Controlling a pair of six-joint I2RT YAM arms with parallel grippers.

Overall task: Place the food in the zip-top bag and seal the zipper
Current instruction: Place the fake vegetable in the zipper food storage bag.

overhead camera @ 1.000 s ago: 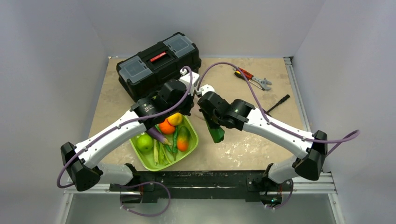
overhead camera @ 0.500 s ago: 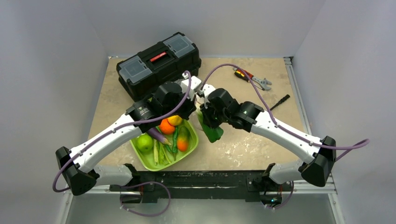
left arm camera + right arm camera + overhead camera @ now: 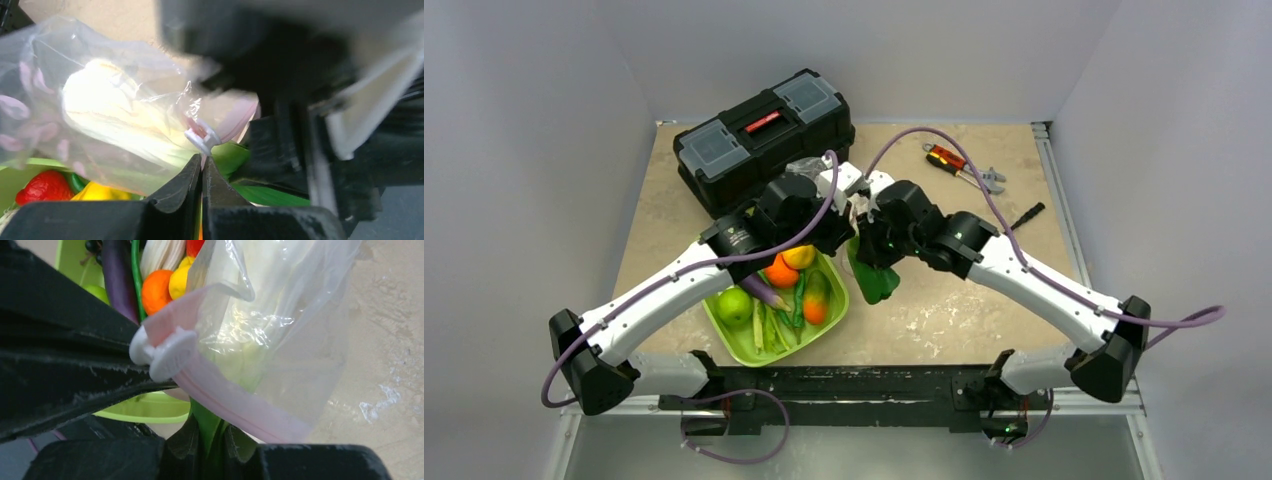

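The left claw [image 3: 202,186] pinches the zip-top bag [image 3: 45,60] by its edge. The right claw [image 3: 209,434], clamped on the bok choy [image 3: 202,415], sits just under the bag's zipper [image 3: 225,394].

Enclosure: plain pale grey walls [image 3: 524,150] at 9, 12 and 3 o'clock.
Surface: beige table [image 3: 924,320], scuffed white toward 5 o'clock.
Edges: black rail [image 3: 854,380] at 6 o'clock; metal track [image 3: 1054,190] at 3 o'clock.
Light: even and soft.

White arm links [image 3: 656,294], black joints [image 3: 596,366], purple cables [image 3: 914,130].
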